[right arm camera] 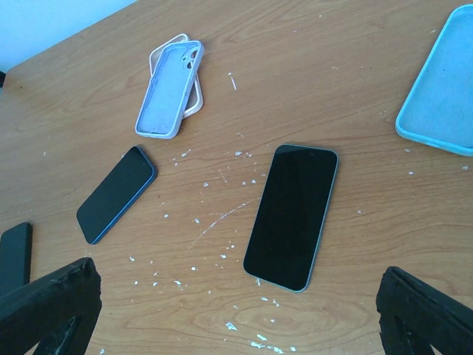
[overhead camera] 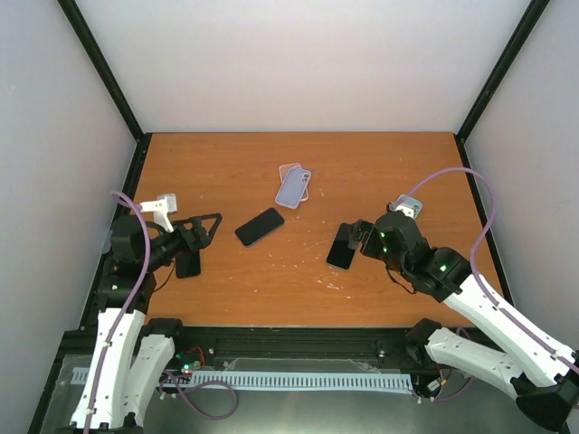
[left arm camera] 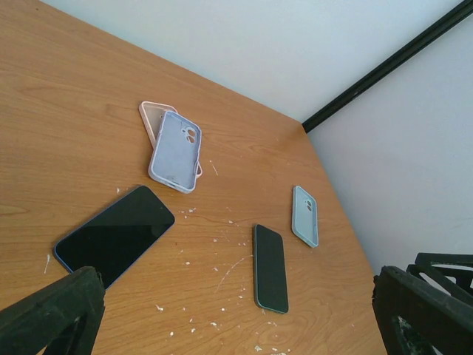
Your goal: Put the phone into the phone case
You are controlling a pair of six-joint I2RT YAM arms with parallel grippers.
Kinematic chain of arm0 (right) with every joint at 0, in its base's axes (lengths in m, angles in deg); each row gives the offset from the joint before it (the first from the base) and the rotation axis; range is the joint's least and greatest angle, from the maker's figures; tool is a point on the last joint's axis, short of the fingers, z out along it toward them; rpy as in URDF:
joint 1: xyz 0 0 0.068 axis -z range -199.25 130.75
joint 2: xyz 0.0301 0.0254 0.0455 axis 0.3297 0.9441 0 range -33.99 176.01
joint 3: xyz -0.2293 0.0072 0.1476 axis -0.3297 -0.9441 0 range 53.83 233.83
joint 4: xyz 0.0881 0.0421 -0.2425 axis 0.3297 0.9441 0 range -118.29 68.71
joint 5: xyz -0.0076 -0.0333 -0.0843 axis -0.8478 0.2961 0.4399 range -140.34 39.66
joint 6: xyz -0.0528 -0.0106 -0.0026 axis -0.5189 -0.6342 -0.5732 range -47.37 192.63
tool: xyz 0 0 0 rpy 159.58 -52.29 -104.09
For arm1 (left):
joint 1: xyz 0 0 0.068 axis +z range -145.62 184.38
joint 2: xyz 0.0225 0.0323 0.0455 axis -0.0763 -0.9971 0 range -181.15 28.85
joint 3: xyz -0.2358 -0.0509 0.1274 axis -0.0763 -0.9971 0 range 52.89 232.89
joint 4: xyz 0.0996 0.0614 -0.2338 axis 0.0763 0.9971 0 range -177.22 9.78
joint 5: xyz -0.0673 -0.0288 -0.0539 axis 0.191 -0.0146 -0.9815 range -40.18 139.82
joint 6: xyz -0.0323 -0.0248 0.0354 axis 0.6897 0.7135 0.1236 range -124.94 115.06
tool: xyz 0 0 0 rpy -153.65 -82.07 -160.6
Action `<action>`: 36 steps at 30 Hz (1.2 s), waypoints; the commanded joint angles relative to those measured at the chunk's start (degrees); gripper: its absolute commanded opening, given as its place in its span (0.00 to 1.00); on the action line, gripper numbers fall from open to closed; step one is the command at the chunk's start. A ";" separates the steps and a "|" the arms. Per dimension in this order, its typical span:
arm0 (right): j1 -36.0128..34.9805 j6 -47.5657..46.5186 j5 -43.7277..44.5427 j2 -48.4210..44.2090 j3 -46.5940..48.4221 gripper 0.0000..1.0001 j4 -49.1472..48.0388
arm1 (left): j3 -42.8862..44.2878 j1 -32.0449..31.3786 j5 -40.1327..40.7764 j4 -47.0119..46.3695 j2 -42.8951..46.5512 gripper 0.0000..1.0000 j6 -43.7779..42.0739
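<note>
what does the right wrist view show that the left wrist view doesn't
Only the right wrist view: a third phone, black, cut off at the left edge.

Only the left wrist view: the black corner post running up between two walls, and the light blue case in full; the right wrist view crops that case at its edge.

Both: the lavender case lying partly on a pale case, the blue-rimmed phone and the teal-rimmed phone, all on the wooden table.

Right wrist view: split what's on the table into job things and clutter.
Job, likely: teal-edged phone, light blue case.
Lying about: blue-edged phone, lavender case, beige case under it, dark phone at left edge, white flecks.
</note>
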 commanded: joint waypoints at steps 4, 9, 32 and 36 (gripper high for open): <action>0.50 1.36 -0.74 1.05 -3.41 1.00 -7.37 | -1.72 0.84 0.40 -4.03 0.96 0.99 0.76; 0.60 1.58 1.09 7.82 -4.68 1.00 -16.73 | -3.58 0.84 4.37 -4.55 0.89 1.00 1.13; 9.24 4.57 -15.25 68.05 26.61 0.39 -37.49 | -2.57 0.35 15.86 -5.11 -2.28 0.99 -2.78; 9.24 4.40 -16.34 71.20 28.72 0.38 -38.09 | -2.62 -0.82 16.34 -5.11 -1.92 0.99 -2.80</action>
